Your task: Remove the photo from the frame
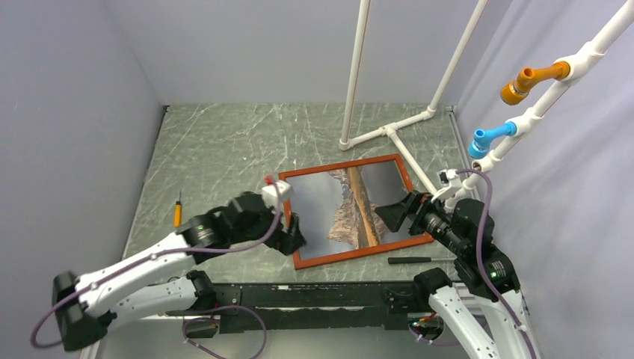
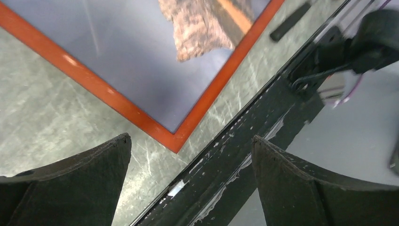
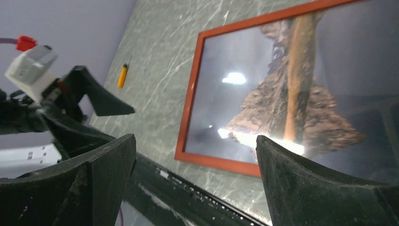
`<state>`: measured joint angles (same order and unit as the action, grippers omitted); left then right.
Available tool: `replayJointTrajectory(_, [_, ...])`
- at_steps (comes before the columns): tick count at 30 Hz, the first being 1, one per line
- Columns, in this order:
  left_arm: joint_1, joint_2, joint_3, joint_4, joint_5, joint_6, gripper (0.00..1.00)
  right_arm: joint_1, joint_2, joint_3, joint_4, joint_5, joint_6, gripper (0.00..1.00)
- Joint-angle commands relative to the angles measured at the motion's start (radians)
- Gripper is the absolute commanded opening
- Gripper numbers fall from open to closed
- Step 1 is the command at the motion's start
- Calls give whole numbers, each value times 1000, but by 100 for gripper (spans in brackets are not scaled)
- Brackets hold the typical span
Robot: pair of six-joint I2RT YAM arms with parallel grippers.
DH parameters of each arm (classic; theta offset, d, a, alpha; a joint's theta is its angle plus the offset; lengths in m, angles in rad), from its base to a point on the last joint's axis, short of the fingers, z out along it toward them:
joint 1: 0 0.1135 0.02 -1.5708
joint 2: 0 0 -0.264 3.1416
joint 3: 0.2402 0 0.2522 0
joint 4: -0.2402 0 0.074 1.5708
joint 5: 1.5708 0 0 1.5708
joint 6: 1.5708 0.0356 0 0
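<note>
The reddish-brown frame [image 1: 291, 224] lies face up in the middle of the table, with the photo [image 1: 351, 206] of a brown rocky mountain on grey-blue inside it. My left gripper [image 1: 293, 233] is open and empty at the frame's near left corner. My right gripper [image 1: 395, 213] is open and empty over the frame's right edge. In the left wrist view the frame's corner [image 2: 175, 140] shows ahead of my open gripper [image 2: 190, 157]. In the right wrist view the frame [image 3: 188, 110] and photo [image 3: 301, 108] lie beyond my open gripper [image 3: 195, 160].
An orange-handled tool [image 1: 178, 212] lies at the table's left. A black pen-like stick [image 1: 409, 260] lies near the frame's near right corner. A white pipe stand [image 1: 389, 131] rises at the back right. The black base rail [image 1: 314, 295] runs along the near edge.
</note>
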<state>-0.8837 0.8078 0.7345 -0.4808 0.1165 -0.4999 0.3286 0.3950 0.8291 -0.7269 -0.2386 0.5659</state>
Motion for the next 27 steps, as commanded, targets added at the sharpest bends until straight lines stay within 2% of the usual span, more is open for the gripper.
replayJointTrajectory(1, [-191,170,67,85,-240,25,98,-4,44,-20,77,-117,1,100])
replayJointTrajectory(7, [-390,398,147,116,-375,113,99,-4,65,7,0,-19,-24,100])
replayJointTrajectory(10, [-451,487,182,132,-416,173,97,-3,71,19,-47,39,-25,100])
replayJointTrajectory(14, [-466,604,240,117,-411,213,83,-3,72,24,-77,93,-1,100])
replayJointTrajectory(27, [-473,765,273,161,-401,277,63,-4,119,30,-129,138,18,100])
